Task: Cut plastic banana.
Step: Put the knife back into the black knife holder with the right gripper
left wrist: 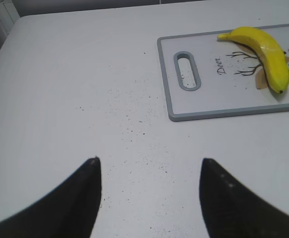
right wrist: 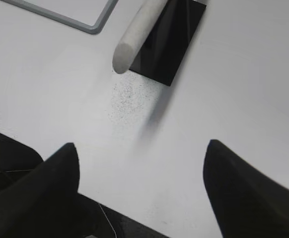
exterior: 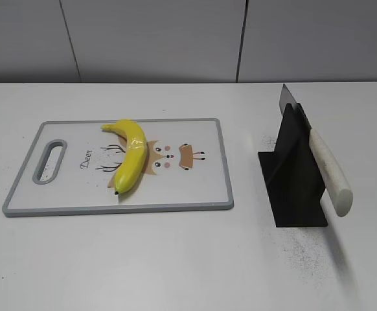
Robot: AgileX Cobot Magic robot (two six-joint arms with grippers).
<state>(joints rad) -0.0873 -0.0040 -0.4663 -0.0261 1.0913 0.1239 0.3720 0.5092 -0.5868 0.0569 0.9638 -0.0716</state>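
Note:
The plastic banana [exterior: 131, 155] is yellow and curved and lies on a white cutting board with a grey rim [exterior: 224, 168]. It also shows in the left wrist view [left wrist: 266, 49], far right of my left gripper. A knife with a white handle [exterior: 330, 172] rests in a black stand [exterior: 292, 175]; its handle end shows in the right wrist view [right wrist: 134, 34]. My left gripper [left wrist: 149, 166] is open and empty over bare table, left of the board [left wrist: 170, 94]. My right gripper [right wrist: 142, 151] is open and empty near the table's front edge, short of the stand [right wrist: 169, 39]. Neither gripper shows in the exterior view.
The board has a handle slot [exterior: 50, 162] at its left end and a deer drawing under the banana. Dark specks [exterior: 305, 249] lie on the white table by the stand and left of the board [left wrist: 129, 119]. The table's front edge [right wrist: 114, 210] is close under my right gripper.

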